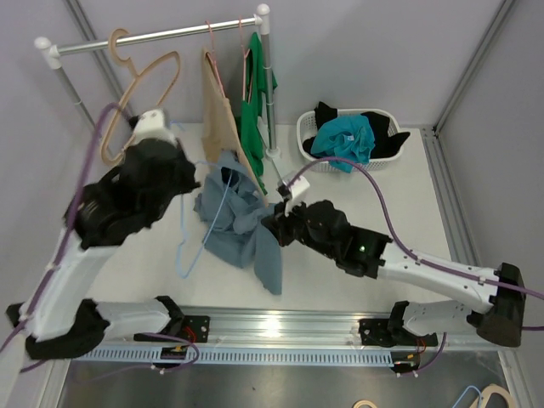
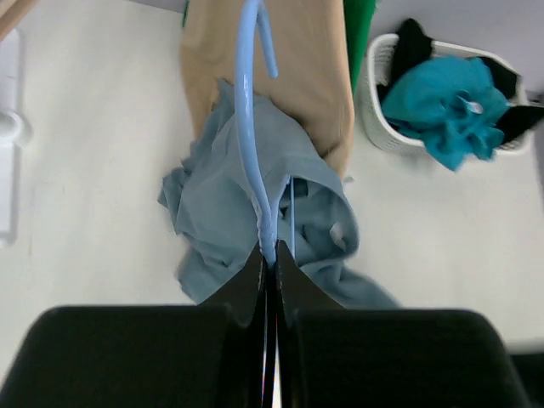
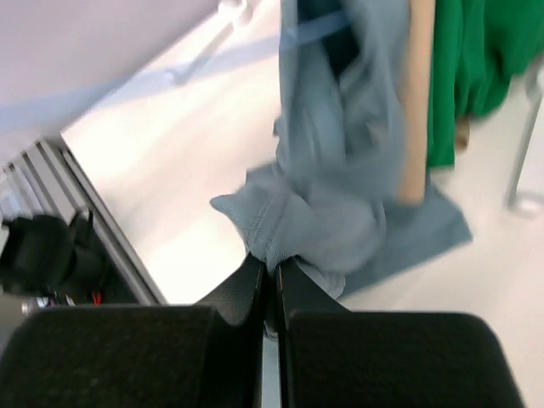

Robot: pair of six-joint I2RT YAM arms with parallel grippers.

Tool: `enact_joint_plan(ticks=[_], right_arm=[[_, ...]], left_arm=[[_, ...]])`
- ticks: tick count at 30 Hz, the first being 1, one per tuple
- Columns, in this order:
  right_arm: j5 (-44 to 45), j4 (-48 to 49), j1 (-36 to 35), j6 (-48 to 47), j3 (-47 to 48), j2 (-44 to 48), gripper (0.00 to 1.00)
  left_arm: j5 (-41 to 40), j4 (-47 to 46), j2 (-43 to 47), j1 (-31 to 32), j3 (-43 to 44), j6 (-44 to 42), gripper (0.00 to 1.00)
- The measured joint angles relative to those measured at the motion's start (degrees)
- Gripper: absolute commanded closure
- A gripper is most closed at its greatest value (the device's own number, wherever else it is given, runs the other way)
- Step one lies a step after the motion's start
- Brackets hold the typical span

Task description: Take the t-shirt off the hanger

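Left fingers [image 2: 262, 259] clamp the one blue hanger [image 2: 248, 127] while right fingers [image 3: 255, 270] pinch the one grey-blue t-shirt [image 2: 229, 204], slumped on the bench [image 2: 85, 170] just ahead of both, seemingly still threaded on the wire: removal looks half done. Beyond: one tan garment [image 1: 219, 110], one green garment [image 1: 253, 119], one bare hanger [image 1: 144, 81], one basket [image 1: 303, 136].

A metal rail [image 1: 161, 36] crosses the upper left of the frame, with an empty peach hanger [image 1: 146, 81] hooked on it. A tan garment [image 1: 221, 110] and a green garment [image 1: 253, 127] hang side by side near its right post. At upper right, a white basket [image 1: 303, 136] on the tabletop [image 1: 416, 208] holds teal cloth [image 1: 344, 140] and black cloth [image 1: 384, 134]
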State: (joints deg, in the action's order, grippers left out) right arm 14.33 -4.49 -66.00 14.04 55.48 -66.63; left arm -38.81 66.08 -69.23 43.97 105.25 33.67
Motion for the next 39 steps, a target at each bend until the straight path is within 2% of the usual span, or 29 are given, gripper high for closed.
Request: enact_joint_plan(ticks=[4,7,12,17,20,22,26,31,35,39], right_arm=[[-5.42,0.26,5.49,-2.12,8.85,-7.50,1.00],[-7.54,0.15,9.07,-2.12,11.91,-11.50,1.00],[-8.76,-0.11,14.88,-2.08,12.66,-11.87,1.00],[-7.74,1.90,19.41,-4.94,16.35,-8.04,1.00],[-3.87,3.61,21.73,-8.50,22.91,-7.72,1.00],[-2.29,4.31,24.76,-10.10,28.98,-9.05,1.00],[-0.26,8.09,33.86,-11.50,38.62,-13.18,1.00],[2.71,15.54,42.93,-11.54,53.22,-25.18,1.00],[6.91,25.18,46.18,-11.50,61.57,-36.52,1.00],[8.81,26.62,48.98,-9.55,77.85,-51.17,1.00]], left_arm=[[5.25,3.72,12.92,1.05,-5.62,1.95,0.99],[7.91,6.43,21.03,1.18,-7.96,2.75,0.99],[5.38,9.01,27.89,1.18,-8.44,2.75,0.99],[1.16,8.59,25.88,1.18,-8.26,2.21,0.99],[-1.14,5.73,23.87,-0.02,-10.12,0.61,0.99],[-0.28,3.04,22.58,-3.82,-11.72,-0.59,0.99],[7.54,-3.41,20.63,-14.60,-16.74,-2.19,0.99],[11.67,-9.22,16.70,-18.43,-18.82,-2.80,0.99],[13.64,-12.87,12.15,-21.97,-17.64,-2.73,0.99],[15.58,-14.95,5.46,-24.74,-13.00,-2.67,0.99]])
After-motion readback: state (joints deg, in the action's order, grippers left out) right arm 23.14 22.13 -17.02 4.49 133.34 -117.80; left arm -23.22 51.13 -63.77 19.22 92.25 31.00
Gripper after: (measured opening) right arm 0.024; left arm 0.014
